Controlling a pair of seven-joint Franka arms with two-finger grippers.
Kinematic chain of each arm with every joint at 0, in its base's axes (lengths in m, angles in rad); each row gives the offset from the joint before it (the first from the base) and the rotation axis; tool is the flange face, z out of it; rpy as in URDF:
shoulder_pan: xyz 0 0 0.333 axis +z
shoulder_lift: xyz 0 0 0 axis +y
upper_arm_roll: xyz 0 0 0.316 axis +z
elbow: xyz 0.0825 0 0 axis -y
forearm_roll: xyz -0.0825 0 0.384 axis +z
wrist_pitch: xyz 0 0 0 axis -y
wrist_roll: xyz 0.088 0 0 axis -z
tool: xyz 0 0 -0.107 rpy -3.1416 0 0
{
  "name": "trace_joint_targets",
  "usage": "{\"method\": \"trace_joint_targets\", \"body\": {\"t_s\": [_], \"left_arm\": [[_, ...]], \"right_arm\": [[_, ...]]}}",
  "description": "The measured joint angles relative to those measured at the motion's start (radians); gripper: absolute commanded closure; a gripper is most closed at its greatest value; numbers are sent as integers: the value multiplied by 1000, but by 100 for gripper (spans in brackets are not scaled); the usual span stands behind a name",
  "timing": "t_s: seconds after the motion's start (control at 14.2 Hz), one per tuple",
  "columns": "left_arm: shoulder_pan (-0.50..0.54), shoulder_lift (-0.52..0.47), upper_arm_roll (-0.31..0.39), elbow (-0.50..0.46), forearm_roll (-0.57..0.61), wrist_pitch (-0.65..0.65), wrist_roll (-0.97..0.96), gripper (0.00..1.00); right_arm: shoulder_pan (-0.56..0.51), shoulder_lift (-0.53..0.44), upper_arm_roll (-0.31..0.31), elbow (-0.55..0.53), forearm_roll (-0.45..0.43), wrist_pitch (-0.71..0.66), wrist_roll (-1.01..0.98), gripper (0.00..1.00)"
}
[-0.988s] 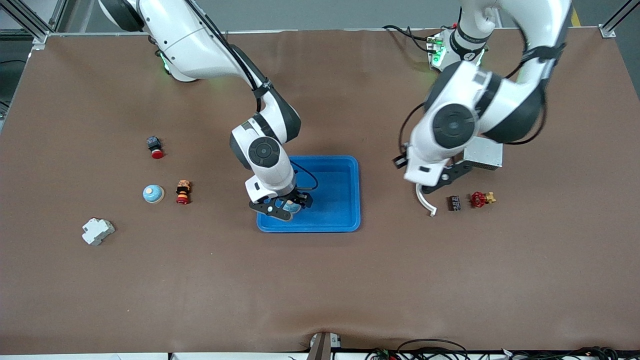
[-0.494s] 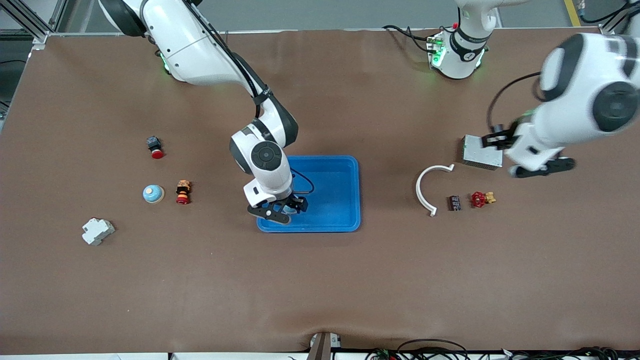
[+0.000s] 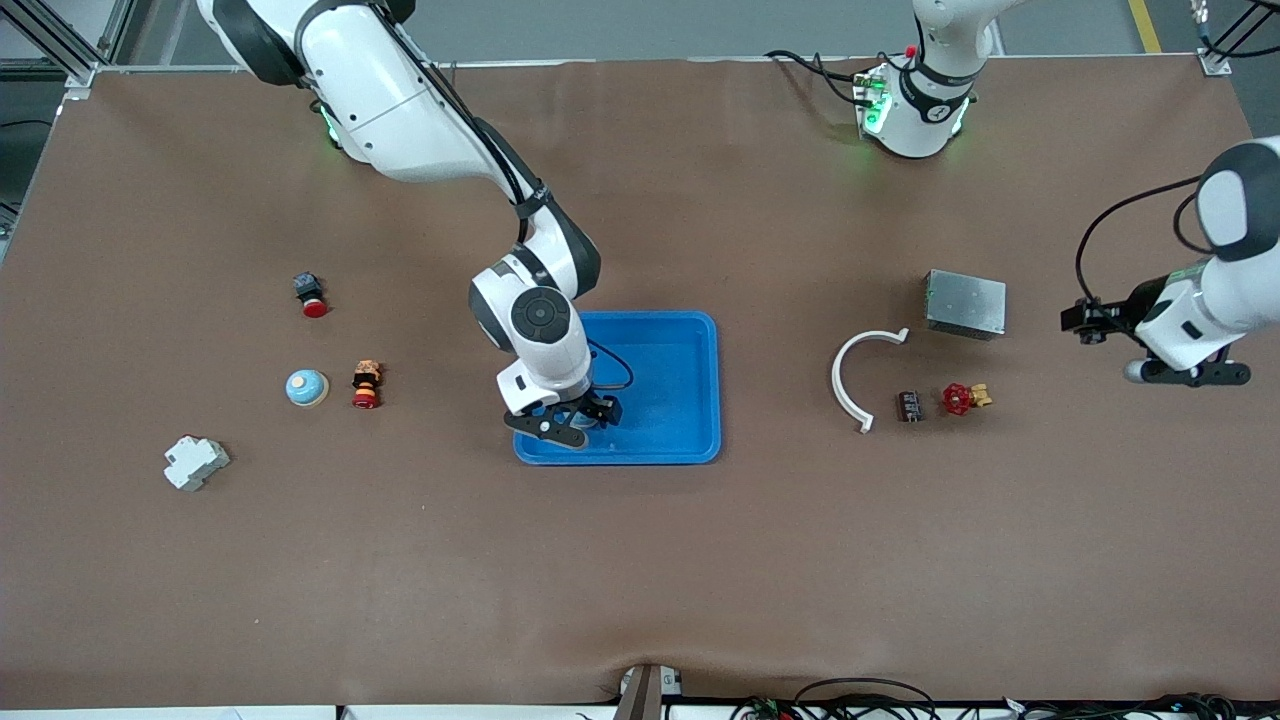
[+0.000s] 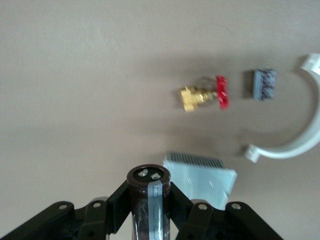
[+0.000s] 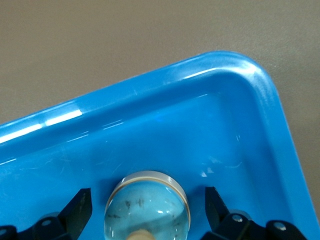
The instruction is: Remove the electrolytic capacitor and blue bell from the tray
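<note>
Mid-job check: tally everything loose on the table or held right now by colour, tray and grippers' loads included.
Blue: 3 – tray, bell, bell in the tray
Red: 3 – pushbutton, button, valve
White/grey: 3 – block, curved clip, metal box
Dark: 2 – component, capacitor
Total: 11

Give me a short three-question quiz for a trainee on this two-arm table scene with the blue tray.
1. True or false: the left hand is shut on the dark cylindrical capacitor.
2. Where is the pale blue domed bell between the right hand's open fingers? A in the blue plastic tray; B on the bare table.
3. Fill in: the small red-handled brass valve lies nearer the front camera than the grey metal ___.

Key: 1 true; 2 A; 3 box.
</note>
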Motion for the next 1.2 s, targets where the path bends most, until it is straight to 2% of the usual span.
{"method": "trace_joint_targets", "body": {"t_s": [0.07, 0.14, 0.21, 0.28, 0.56, 0.85, 1.2], "left_arm": [[0, 34, 0, -19, 16, 77, 0, 100], [2, 68, 0, -33, 34, 148, 0, 100], [5, 104, 0, -42, 52, 206, 0, 100], [7, 137, 0, -43, 71, 249, -1, 100], [10, 225, 0, -43, 159, 351, -61, 100], [-19, 284, -7, -35, 325, 384, -249, 100], [-24, 345, -6, -13, 362, 409, -297, 100]], "right_arm": [[1, 0, 0, 0, 0, 0, 0, 12], [1, 0, 0, 0, 0, 0, 1, 35], [2, 0, 0, 0, 0, -1, 1, 73], [2, 0, 1, 1, -1, -2, 1, 100], [0, -4, 0, 14, -1, -36, 1, 100], [-30, -13, -1, 125, 4, -255, -25, 100], [-177, -68, -3, 155, 67, -384, -339, 100]]}}
